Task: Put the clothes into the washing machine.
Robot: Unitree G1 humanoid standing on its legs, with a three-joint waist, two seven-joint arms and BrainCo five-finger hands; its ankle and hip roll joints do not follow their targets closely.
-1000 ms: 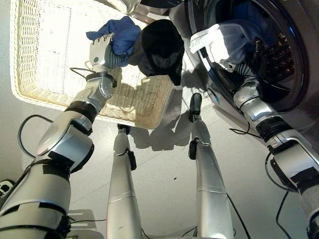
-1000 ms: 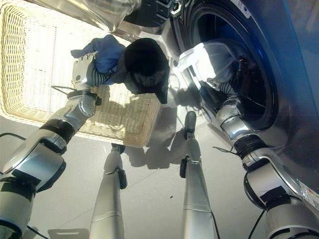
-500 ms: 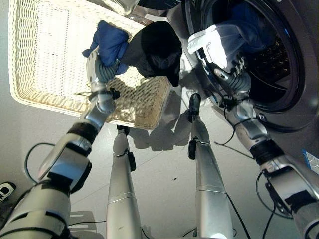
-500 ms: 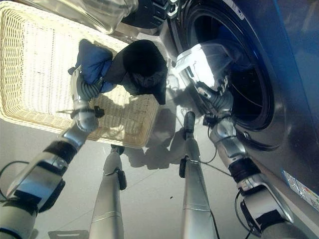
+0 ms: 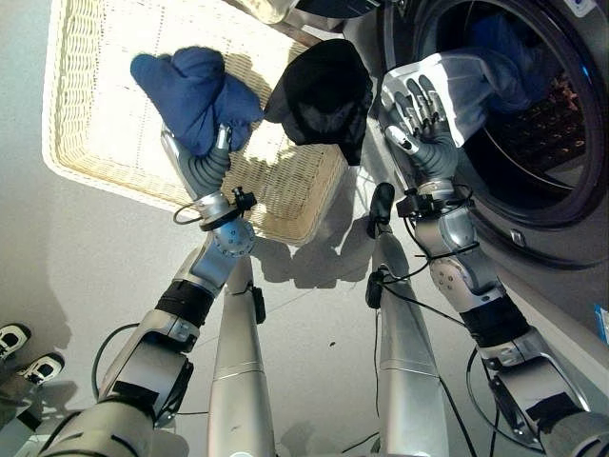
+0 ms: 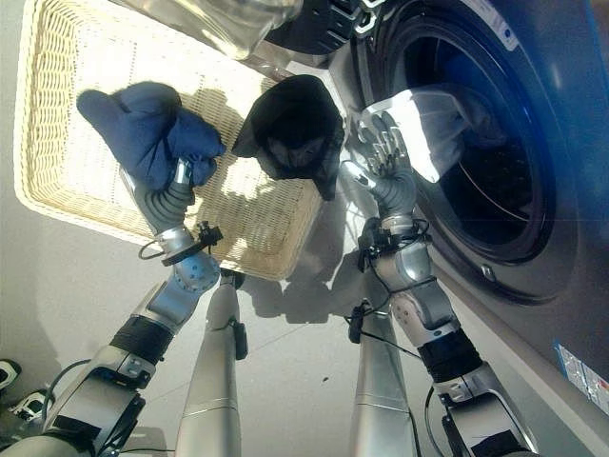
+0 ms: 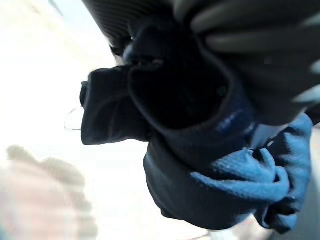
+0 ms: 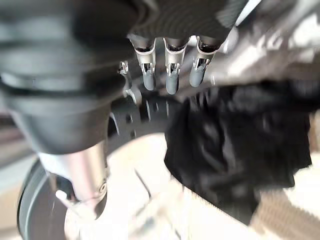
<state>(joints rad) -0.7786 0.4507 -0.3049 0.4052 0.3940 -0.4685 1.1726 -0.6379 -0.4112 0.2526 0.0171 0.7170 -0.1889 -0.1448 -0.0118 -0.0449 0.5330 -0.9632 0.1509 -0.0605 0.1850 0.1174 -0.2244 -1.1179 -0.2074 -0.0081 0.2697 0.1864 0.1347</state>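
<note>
While my left hand (image 5: 211, 162) is curled tight round a bunched blue garment (image 5: 190, 93), I hold that bundle raised above the white wicker laundry basket (image 5: 105, 143) that sits on the grey floor (image 5: 86, 267). My left wrist view shows the fingers (image 7: 240, 30) wrapped over the dark blue cloth, with folds of it hanging loose past them. Just beside the blue bundle, toward the washing machine (image 6: 533, 238), a black garment (image 5: 324, 90) is draped over the basket's right end and hangs down its outer wall. My right hand (image 5: 416, 114) is up in front of the machine's round door opening (image 5: 533, 124), palm facing me, its fingers (image 5: 409, 95) straight and spread, holding nothing. Just behind that hand a white garment (image 5: 457, 81) lies over the lower lip of the opening, partly in the drum and partly out; whether my fingers touch it I cannot tell. Deeper inside the drum, more blue cloth (image 5: 500, 43) shows against the dark metal. My right wrist view looks past my straight dark-tipped fingers (image 8: 170, 80) toward the black garment and the woven edge of the basket.
</note>
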